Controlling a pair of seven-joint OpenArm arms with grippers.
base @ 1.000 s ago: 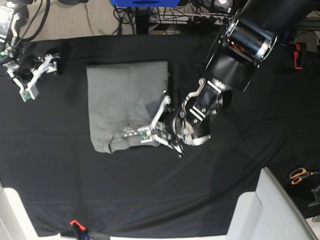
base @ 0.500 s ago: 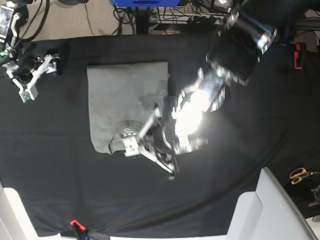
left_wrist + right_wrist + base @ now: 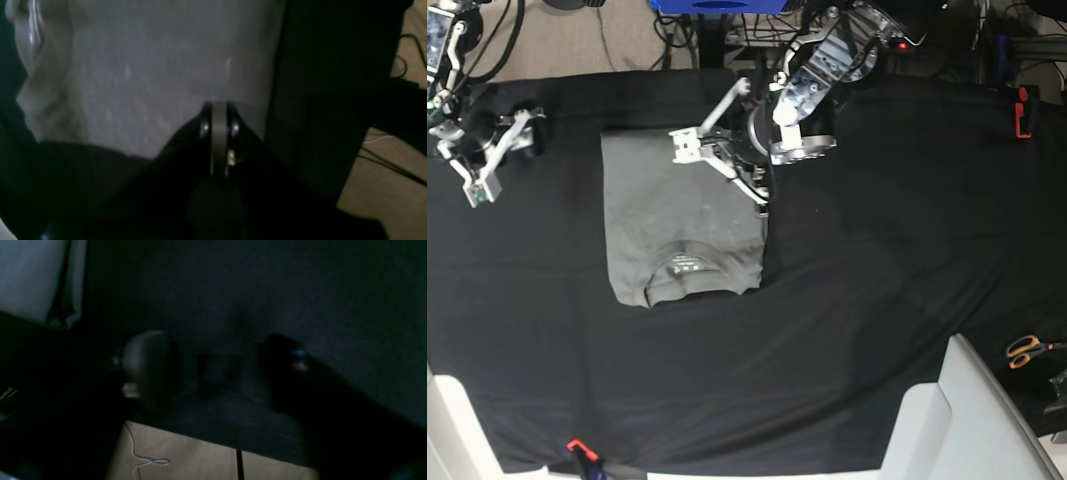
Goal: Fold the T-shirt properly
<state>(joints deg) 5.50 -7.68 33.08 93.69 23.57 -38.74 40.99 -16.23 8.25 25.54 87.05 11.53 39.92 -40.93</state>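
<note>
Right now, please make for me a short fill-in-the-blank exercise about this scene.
1. The folded T-shirt has the colour ____.
2. It lies on a cloth sheet of ____ colour.
3. The left tool is ____.
4. The scissors have handles of ____ colour.

Missing words: grey; black; shut; orange

The base view is evenly lit from above and mostly sharp, with soft shadows on the black cloth (image 3: 877, 300) and slight motion blur on the left arm (image 3: 812, 75). Both wrist views are dim and out of focus: the left one shows the T-shirt (image 3: 160, 76) as a hazy grey field, while the right one is nearly black, its fingers (image 3: 146, 370) blurred.
</note>
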